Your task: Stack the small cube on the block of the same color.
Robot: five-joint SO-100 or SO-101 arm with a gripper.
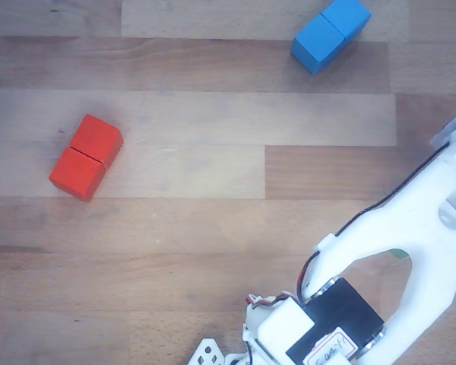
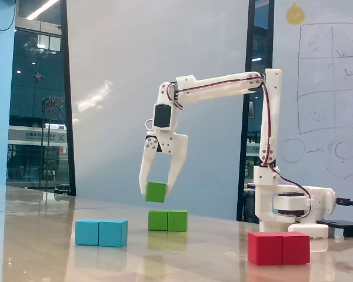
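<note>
In the fixed view, going from the left, the blue block [image 2: 101, 232] lies near the front left of the glossy, reflective surface [image 2: 41, 247]; it is a matte two-cube oblong with a seam at its middle and its long axis running left to right. Next comes the green block [image 2: 168, 221], farther back toward the middle of the surface, the same matte two-cube shape with a seam, its long axis also running left to right across the view. Directly above its left half, clear of it, hangs the small green cube [image 2: 156, 192], a plain matte cube with its faces level. The white plastic gripper [image 2: 157, 187] holds it: the jaws point straight down and are closed narrowly on the cube's sides. The arm [image 2: 223, 85] reaches leftward nearly level from a tall upright link, then bends down at the wrist. Its white base [image 2: 288, 208] stands toward the right rear of the surface. In front of the base, near the front right edge, lies the red block [image 2: 279, 248], again two matte cubes joined. In the other view, the surface shows as pale wood planks [image 1: 213, 228] with visible grain.
</note>
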